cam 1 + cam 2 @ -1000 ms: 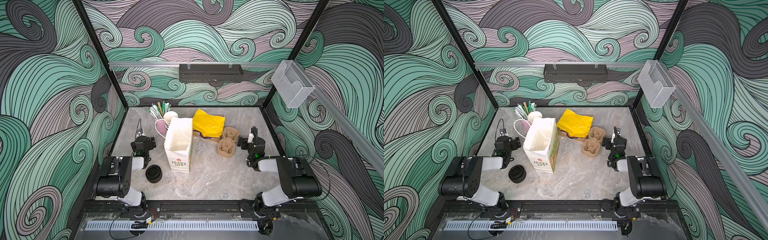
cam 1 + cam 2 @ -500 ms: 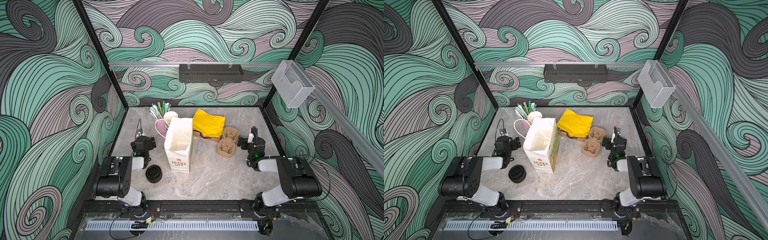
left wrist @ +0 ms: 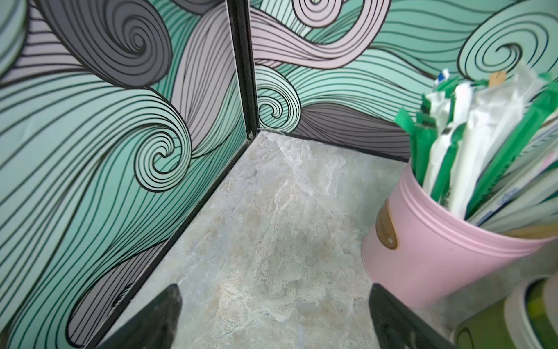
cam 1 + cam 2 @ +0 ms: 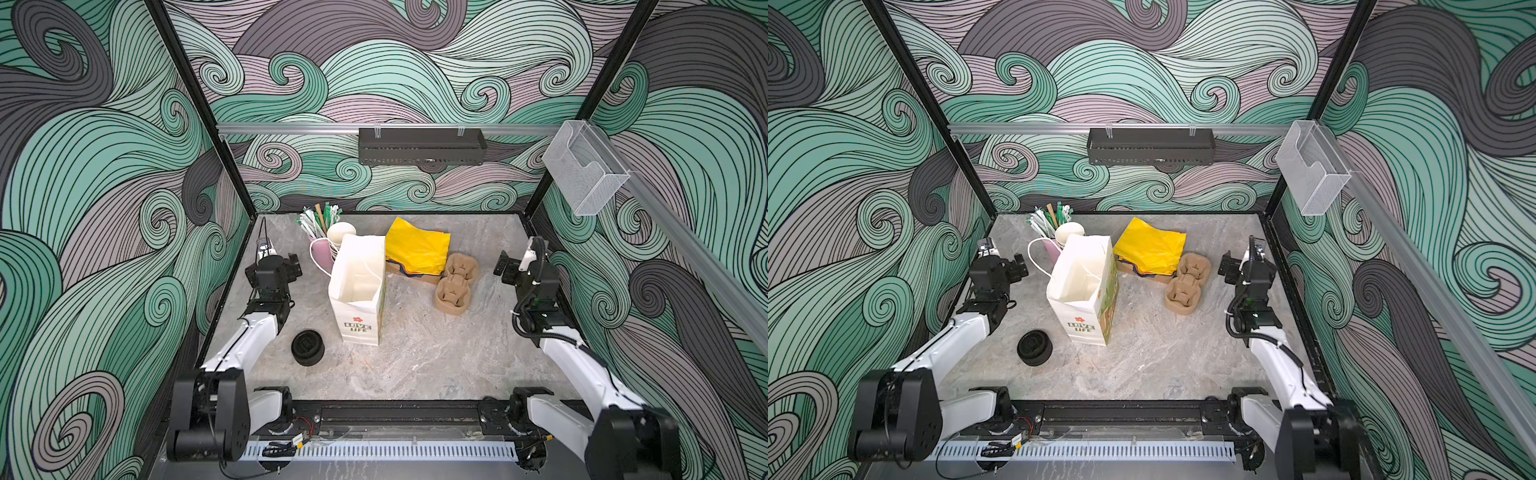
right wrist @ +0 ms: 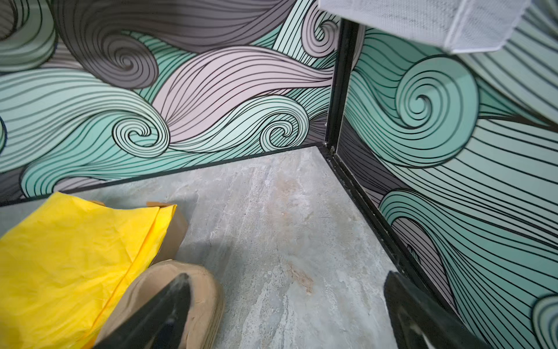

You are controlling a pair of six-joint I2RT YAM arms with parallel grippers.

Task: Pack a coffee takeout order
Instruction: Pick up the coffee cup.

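Note:
A stack of black lids (image 4: 307, 347) sits near the left arm. The stacked cups (image 4: 340, 232), cream inside, stand at the back beside the pink straw cup; an olive-green side (image 3: 498, 329) shows in the left wrist view. Yellow napkins (image 4: 417, 247) (image 5: 69, 256) lie at the back centre. My left gripper (image 4: 272, 266) (image 3: 274, 302) hovers open and empty over bare table, left of the pink cup. My right gripper (image 4: 515, 268) (image 5: 287, 290) is open and empty near the right wall, to the right of the pulp carriers.
An open white paper bag (image 4: 357, 286) stands upright mid-table. The pink cup (image 3: 422, 256) of wrapped straws stands behind it. Brown pulp cup carriers (image 4: 455, 282) (image 5: 181, 296) lie stacked right of the napkins. A clear bin (image 4: 582, 166) hangs on the right wall.

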